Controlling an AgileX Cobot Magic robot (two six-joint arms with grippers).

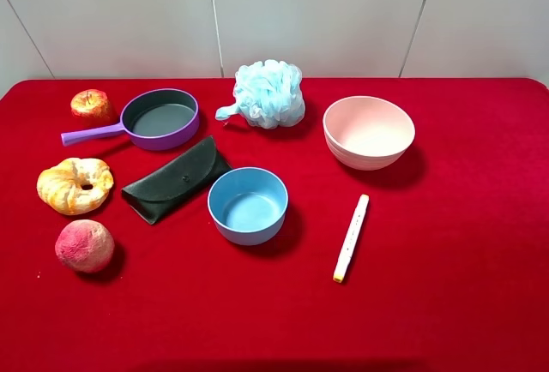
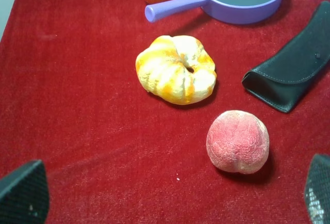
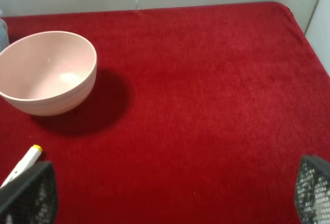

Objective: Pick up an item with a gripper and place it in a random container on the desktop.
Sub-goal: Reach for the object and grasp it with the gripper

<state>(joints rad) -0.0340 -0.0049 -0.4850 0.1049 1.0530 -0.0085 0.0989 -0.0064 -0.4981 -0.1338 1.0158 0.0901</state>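
The light blue mesh bath pouf (image 1: 269, 93) sits on the red desktop (image 1: 446, 243) at the back middle, its cord trailing left. The pale pink bowl (image 1: 368, 131) stands empty to its right and also shows in the right wrist view (image 3: 47, 72). Neither arm shows in the exterior high view. My left gripper (image 2: 170, 203) is open and empty, with its fingertips (image 2: 23, 193) wide apart above the cloth near a pink peach. My right gripper (image 3: 170, 198) is open and empty over bare cloth, apart from the pink bowl. The pouf is out of both wrist views apart from a sliver.
A blue bowl (image 1: 248, 205), a white marker (image 1: 351, 237), a black glasses case (image 1: 175, 179) and a purple toy pan (image 1: 159, 118) lie mid-table. A red apple (image 1: 92, 105), a yellow pumpkin-like toy (image 1: 75, 185) and a pink peach (image 1: 84, 245) sit at the left.
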